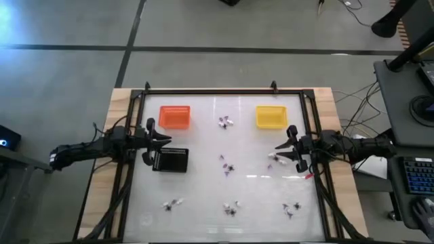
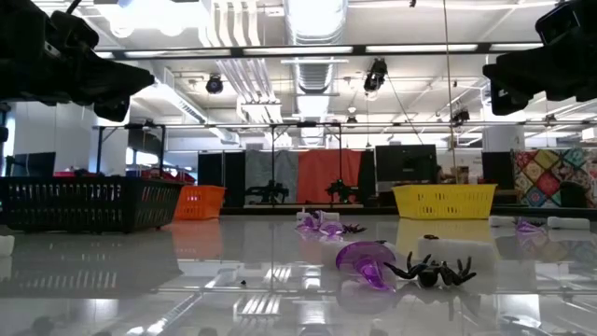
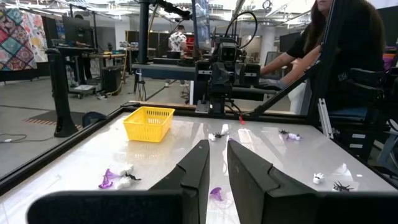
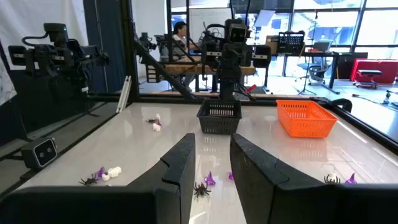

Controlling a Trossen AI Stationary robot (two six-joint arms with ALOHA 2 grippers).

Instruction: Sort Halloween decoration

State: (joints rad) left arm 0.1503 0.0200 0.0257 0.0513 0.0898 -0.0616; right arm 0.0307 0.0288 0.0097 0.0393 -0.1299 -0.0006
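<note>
Hanging above the white table (image 1: 203, 203), both arms face each other across it with nothing in either claw. The left gripper (image 1: 166, 140) sits over the black basket (image 1: 170, 160) on the left side; from its own wrist view the two fingers (image 3: 196, 174) stand a narrow gap apart, with a purple trinket on the table showing between them. The right gripper (image 1: 279, 146) hovers at the right side, just below the yellow basket (image 1: 270, 116), its fingers (image 4: 180, 165) parted a little wider — also clamping nothing.

The trinkets lie scattered loose on the table, none in a basket as far as I can see. One small cluster (image 1: 226, 122) sits between the orange basket (image 1: 174, 116) and the yellow one. Another group (image 1: 227, 168) lies near the table's middle. A few whitish bits (image 1: 274, 160) rest just beside the right gripper. Along the near edge are three more little heaps: one on the left (image 1: 173, 203), one in the middle (image 1: 232, 208), one on the right (image 1: 291, 209).

From table height, a purple piece (image 2: 364, 261) lies touching a black spider (image 2: 431, 273), with more purple ones (image 2: 317, 222) farther back — too small to tell apart.

A person (image 3: 336, 43) sits beyond the table's right end.
</note>
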